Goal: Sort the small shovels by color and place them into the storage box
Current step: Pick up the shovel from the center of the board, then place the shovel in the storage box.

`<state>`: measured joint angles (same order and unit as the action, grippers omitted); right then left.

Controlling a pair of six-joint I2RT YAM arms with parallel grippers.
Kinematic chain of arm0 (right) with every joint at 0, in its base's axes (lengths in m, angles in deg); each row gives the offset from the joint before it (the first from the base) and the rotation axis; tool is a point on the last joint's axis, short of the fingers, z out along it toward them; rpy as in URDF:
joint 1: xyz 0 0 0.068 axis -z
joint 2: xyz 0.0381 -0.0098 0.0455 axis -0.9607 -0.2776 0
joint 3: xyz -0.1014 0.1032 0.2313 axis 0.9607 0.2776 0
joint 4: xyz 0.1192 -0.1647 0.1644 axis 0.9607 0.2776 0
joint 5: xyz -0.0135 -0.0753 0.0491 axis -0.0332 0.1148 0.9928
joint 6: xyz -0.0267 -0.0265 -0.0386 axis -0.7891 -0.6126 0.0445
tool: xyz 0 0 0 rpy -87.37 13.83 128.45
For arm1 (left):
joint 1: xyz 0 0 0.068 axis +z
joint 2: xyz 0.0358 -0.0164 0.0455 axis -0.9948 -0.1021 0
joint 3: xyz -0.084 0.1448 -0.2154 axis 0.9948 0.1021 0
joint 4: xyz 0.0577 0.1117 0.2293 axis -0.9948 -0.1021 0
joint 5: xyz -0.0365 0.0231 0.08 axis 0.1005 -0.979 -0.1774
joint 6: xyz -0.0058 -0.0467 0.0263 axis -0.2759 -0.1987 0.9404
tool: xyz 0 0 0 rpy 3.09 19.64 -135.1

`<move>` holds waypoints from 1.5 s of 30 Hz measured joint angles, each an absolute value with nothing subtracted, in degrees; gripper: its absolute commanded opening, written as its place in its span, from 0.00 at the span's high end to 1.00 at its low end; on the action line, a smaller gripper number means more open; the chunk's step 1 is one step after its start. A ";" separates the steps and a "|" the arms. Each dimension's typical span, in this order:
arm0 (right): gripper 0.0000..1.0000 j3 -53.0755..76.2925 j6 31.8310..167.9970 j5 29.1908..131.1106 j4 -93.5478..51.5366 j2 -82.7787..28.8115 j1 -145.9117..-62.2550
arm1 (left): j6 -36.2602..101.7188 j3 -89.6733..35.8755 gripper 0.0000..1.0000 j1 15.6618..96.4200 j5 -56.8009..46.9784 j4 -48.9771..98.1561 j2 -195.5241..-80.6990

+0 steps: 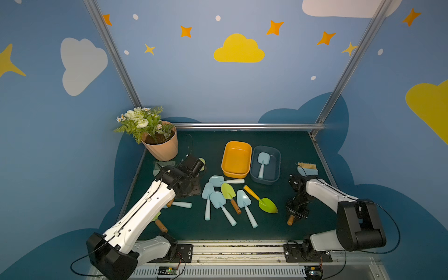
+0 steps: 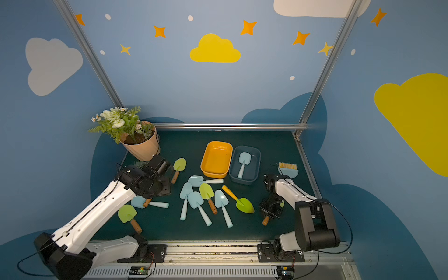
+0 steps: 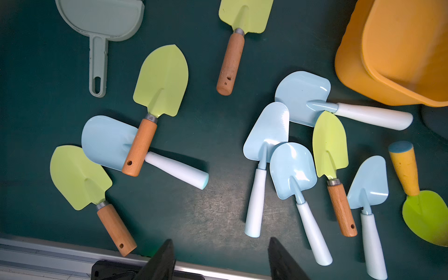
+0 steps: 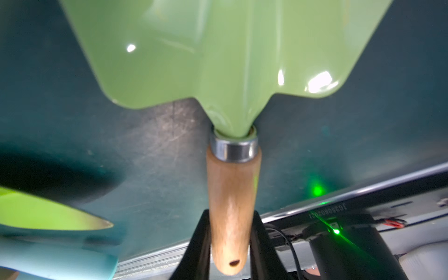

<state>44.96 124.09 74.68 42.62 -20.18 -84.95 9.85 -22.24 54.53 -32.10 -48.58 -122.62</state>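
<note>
Two fingers of right gripper (image 4: 230, 230) pinched tight on wooden handle of green shovel (image 4: 218, 60), low near right edge of table (image 1: 278, 230); lifted clear or not, couldn't tell. Idle left gripper (image 3: 221, 257) gaped wide, empty, above loose shovels (image 3: 291, 169) toward left edge. Orange box (image 1: 238, 143) bare; blue box (image 1: 264, 180) beside it held one light blue shovel (image 1: 263, 160). Step in hand, I reckoned: picking up green one. Next move called for lift, carry past pile, release into orange box.
</note>
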 measured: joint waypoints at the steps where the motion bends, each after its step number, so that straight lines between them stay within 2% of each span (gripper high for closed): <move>1: 0.91 44.37 123.98 74.24 43.34 -19.66 -84.95 | 9.83 -22.24 0.46 54.53 -32.10 -48.54 -122.62; 11: 1.00 32.24 121.77 68.47 52.57 -15.53 -86.59 | 9.85 -21.50 0.46 54.58 -31.60 -47.69 -122.62; 16: 1.00 24.18 120.59 66.41 57.81 -15.64 -88.73 | 9.85 -21.43 0.46 54.62 -31.18 -47.36 -122.62; 21: 1.00 10.34 119.33 64.62 63.38 -18.83 -93.04 | 9.85 -21.43 0.46 54.62 -31.03 -47.32 -122.62; 28: 1.00 -10.99 117.93 65.82 69.46 -30.63 -98.74 | 9.85 -21.43 0.46 54.62 -30.92 -46.92 -122.62; 37: 1.00 -42.22 117.42 72.86 71.80 -52.49 -103.09 | 11.10 -23.07 0.46 54.62 -30.75 -47.05 -124.81; 41: 1.00 -51.58 118.95 75.09 71.71 -61.05 -104.30 | 11.16 -23.66 0.46 54.62 -30.70 -46.99 -125.20; 45: 1.00 -54.68 121.47 78.00 70.03 -67.41 -105.08 | 11.14 -23.73 0.46 54.73 -30.68 -46.99 -125.66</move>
<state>-54.68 121.47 78.00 70.03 -67.41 -105.08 11.14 -23.73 54.73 -30.68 -46.99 -125.66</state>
